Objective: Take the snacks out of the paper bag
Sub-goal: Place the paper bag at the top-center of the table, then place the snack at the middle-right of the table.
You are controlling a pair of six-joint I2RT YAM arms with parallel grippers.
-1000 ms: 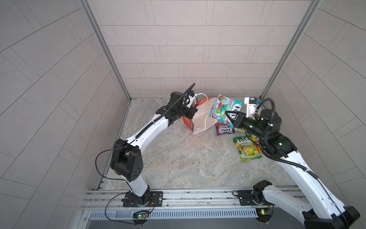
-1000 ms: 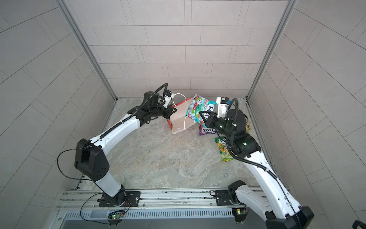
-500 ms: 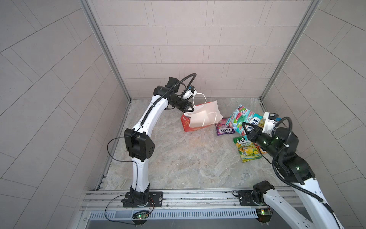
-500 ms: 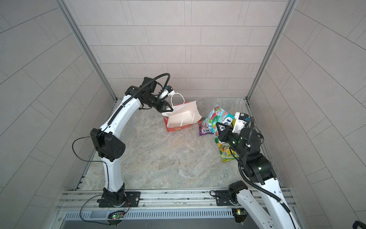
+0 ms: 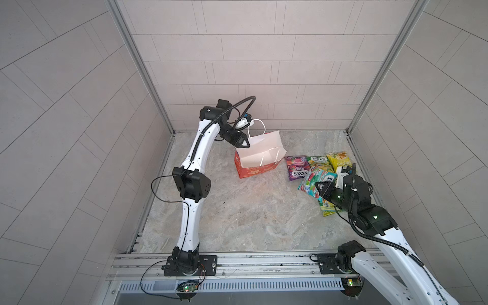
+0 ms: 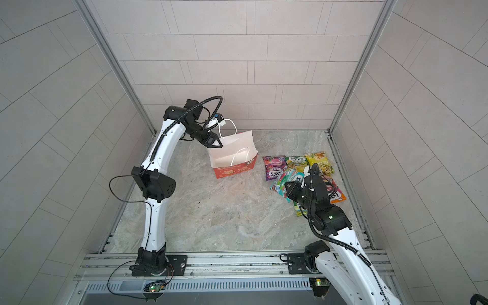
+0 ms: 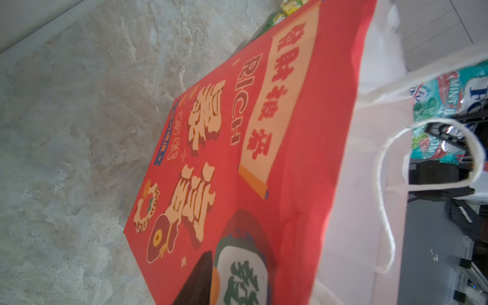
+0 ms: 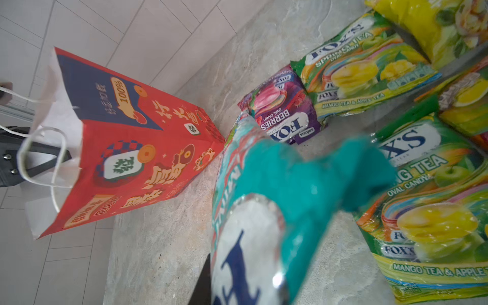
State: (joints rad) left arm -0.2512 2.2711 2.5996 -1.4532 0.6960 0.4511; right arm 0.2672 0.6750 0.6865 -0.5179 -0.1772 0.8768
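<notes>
**Top views.** The paper bag (image 5: 260, 155) stands upright at the far middle of the bench (image 5: 250, 216), mouth open and white inside showing. The left claw (image 5: 242, 142) is at the bag's far-left rim, beside a cord handle (image 5: 257, 124). Whether its jaws are apart or together, cannot tell.

The snacks lie right of the bag, apart from it: purple packet (image 5: 297, 169), green packet (image 5: 318, 161) and yellow packet (image 5: 339, 158) in a row. The right claw (image 5: 322, 188) is clamped on the teal packet (image 5: 309, 177), just on the near side of that row. In a top view an orange packet (image 6: 335, 195) shows right of that arm.

A second ago the bag leaned right, with the right claw and teal packet at its mouth. Now the bag is upright and the packet has gone right, to the others. The left claw stays at the rim.

**Left wrist.** The bag's red face (image 7: 290, 132), with gold characters and "RICH", fills the view. One dark finger (image 7: 200, 280) is close against it; contact unclear. The teal packet (image 7: 449, 111) shows beyond the handle.

**Right wrist.** The teal packet (image 8: 303, 190) looms close and blurred, with a dark finger (image 8: 203, 282) at its edge. The bag (image 8: 137, 158) stands beyond, apart from it.

**Surroundings.** The bench is grey and mottled, like stone. Pale tiled walls (image 5: 264, 66) stand on three sides, with metal posts (image 5: 137, 66) in the far corners. A rail (image 5: 250, 266) at the near edge carries both arm bases.
</notes>
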